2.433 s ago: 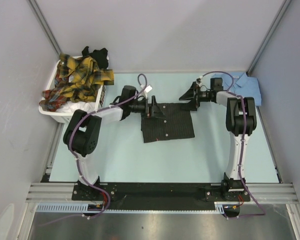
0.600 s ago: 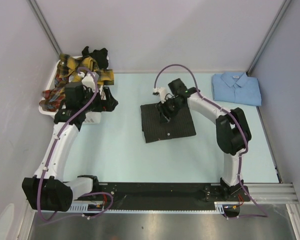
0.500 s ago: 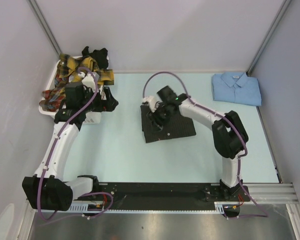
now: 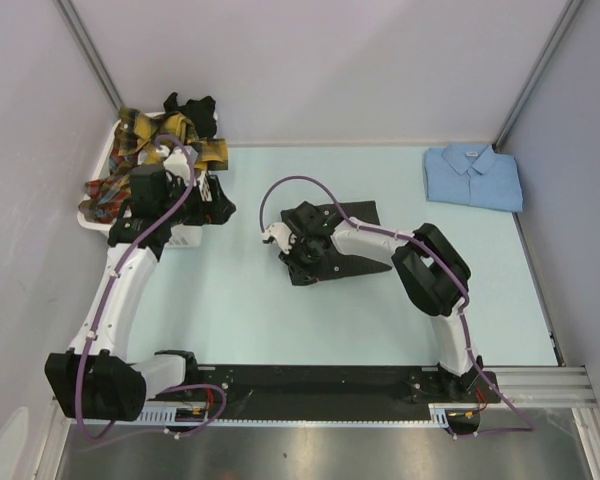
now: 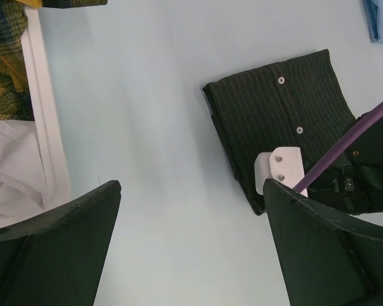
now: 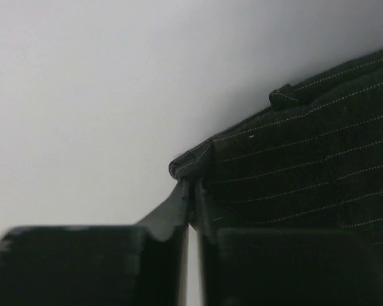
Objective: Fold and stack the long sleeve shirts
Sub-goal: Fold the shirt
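Claw (image 4: 291, 250), right, pinching pinstriped shirt (image 5: 274, 108) left edge; basket (image 5: 41, 115) well apart

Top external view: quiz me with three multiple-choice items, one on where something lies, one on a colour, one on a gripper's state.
1. The light blue shirt lies: A) at the table's far right corner; B) at its centre; C) at its near edge.
2. The shirts heaped in the laundry basket are mostly: A) pink; B) yellow-red plaid; C) green.
3. The left gripper is: A) shut on cloth; B) shut on nothing; C) open, empty.

1 A, it lies folded in that corner. 2 B, plaid fills the basket's top. 3 C, its fingers stand wide apart over bare table.
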Motion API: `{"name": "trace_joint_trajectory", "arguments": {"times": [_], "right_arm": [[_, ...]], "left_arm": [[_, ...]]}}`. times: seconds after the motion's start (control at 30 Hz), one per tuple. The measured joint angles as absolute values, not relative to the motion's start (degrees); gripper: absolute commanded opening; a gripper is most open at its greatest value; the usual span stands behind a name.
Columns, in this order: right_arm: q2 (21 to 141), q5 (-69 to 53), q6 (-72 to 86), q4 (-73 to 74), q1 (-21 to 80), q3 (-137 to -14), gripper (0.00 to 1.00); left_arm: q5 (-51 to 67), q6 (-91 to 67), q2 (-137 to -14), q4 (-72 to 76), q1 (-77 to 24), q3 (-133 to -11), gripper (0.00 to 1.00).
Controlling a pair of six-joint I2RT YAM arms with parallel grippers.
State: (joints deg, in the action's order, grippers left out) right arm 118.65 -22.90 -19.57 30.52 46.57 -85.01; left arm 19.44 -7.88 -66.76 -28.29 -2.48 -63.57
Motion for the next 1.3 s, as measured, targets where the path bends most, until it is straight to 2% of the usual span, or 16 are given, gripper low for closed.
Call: {"name": "trace_joint_trajectory", "arguments": {"times": [0.17,0.33,0.43,0.5,0.57,0.63,0.67,0.8,0.97,1.13,1.3], "right_arm": [[115.9,-22.8,-24.7,27.7,46.9,-80.4,0.0],[106.8,-26.4,-37.6,34.5,47.9,-68.9,0.0],[100.1,-27.5,-47.4,43.7,47.8,-61.0,0.13],[97.4,-27.7,-52.8,49.4,47.2,-57.4,0.32],[97.1,-27.9,-56.0,54.5,45.8,-56.6,0.45],[97.1,-28.1,-57.6,58.5,43.4,-57.0,0.54],[97.2,-28.1,-58.3,61.0,41.7,-57.9,0.55],[99.0,-31.2,-59.3,69.7,34.2,-67.0,0.57],[101.7,-37.0,-57.9,72.9,27.6,-78.2,0.56],[106.0,-38.5,-52.0,71.4,23.5,-80.2,0.54],[113.2,-36.6,-44.7,66.0,22.4,-80.4,0.47]], "left_arm": [[20.1,-5.3,-66.3,-29.0,-2.4,-63.2,0.9],[26.1,-1.6,-68.9,-29.7,-2.4,-63.0,0.84],[31.4,-0.9,-75.2,-29.7,-3.0,-63.1,0.81],[34.5,-1.1,-81.2,-29.2,-4.2,-63.1,0.78],[37.5,-2.1,-86.3,-27.7,-5.7,-62.8,0.75],[40.3,-3.9,-90.0,-25.1,-7.0,-61.7,0.74],[41.8,-5.1,-91.7,-23.7,-7.7,-60.9,0.72],[46.7,-10.2,-98.2,-17.7,-9.9,-58.5,0.67],[49.3,-16.7,-103.1,-8.4,-14.3,-54.8,0.62],[50.3,-25.2,-104.9,0.7,-18.7,-47.9,0.63],[49.9,-31.3,-106.9,8.3,-20.9,-47.6,0.64]]}}
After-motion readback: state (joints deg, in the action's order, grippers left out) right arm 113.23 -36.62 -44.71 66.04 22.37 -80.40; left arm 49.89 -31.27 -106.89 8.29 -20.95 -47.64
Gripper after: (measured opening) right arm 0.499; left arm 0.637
